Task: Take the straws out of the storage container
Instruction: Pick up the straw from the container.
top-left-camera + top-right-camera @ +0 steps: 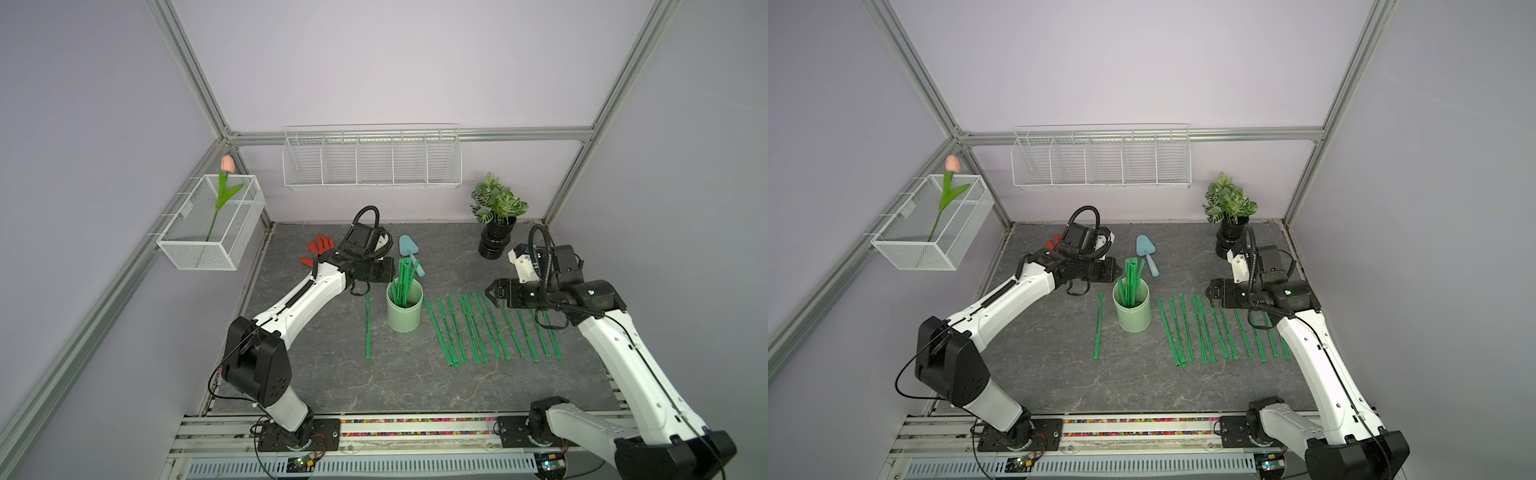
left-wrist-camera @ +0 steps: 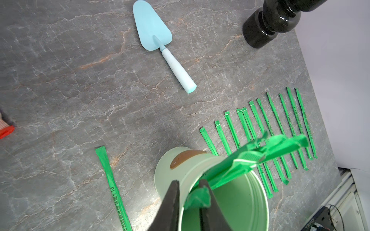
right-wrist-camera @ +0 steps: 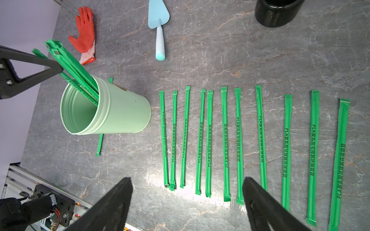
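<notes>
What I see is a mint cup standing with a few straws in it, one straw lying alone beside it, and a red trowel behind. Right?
Not quite: the trowel is light blue, not red, as the right wrist view shows; the red thing is a glove. The rest holds: the mint cup stands with a few straws in it, a single straw alone beside it.

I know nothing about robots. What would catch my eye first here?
The row of bright green straws lying side by side on the grey table, to one side of a pale mint cup. A few more stand in that cup, with the left gripper at their tops, a jaw on either side of one. Off on the side wall, a pink tulip stands in a white mesh basket.
</notes>
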### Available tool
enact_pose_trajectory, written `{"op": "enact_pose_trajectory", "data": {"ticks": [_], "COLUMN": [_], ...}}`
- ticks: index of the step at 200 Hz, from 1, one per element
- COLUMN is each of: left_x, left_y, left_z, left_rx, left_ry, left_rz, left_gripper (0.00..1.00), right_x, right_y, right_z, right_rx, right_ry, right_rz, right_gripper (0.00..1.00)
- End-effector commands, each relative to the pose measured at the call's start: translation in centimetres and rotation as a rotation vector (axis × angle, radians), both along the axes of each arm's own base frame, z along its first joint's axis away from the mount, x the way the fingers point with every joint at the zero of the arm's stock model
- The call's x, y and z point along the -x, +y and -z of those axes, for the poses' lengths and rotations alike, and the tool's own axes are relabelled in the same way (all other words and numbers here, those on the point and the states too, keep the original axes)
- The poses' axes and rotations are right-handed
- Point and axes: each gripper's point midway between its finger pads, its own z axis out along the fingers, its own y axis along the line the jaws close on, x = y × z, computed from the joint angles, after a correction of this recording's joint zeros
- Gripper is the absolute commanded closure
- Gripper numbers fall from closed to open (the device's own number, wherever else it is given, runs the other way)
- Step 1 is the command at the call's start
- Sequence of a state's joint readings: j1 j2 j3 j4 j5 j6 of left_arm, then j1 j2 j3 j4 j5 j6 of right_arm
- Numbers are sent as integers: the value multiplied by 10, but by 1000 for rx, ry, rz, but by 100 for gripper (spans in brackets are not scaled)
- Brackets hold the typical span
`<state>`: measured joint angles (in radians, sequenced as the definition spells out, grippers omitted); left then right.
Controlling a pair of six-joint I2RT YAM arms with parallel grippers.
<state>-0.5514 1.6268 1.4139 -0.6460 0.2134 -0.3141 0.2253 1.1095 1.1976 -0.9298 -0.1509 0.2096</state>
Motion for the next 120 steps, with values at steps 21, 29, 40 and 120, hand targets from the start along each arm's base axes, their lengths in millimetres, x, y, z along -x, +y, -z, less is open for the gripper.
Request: {"op": "enact_pose_trajectory", "data": {"ticks": [21,29,40,120], "left_x": [-1,0,0,7], "left_y": [0,0,1,5], "left_z": [-12,-13,-13,-31], "left_rx": [-17,-20,-23,-63], "left_ry": [-25,-25,-22,-34], "left_rz": [13,14,15,41], "left_gripper": [88,91,93,98], "right_x": [-1,0,0,2], "right_y": [4,4,4,6], "right_z": [3,3,2,-2], "right_rx": [-9,-10,-10,-26], "right_ry": [4,3,1,-11], "right_rz": [-11,-12,-12,-15], "right_gripper": [11,11,11,11]}}
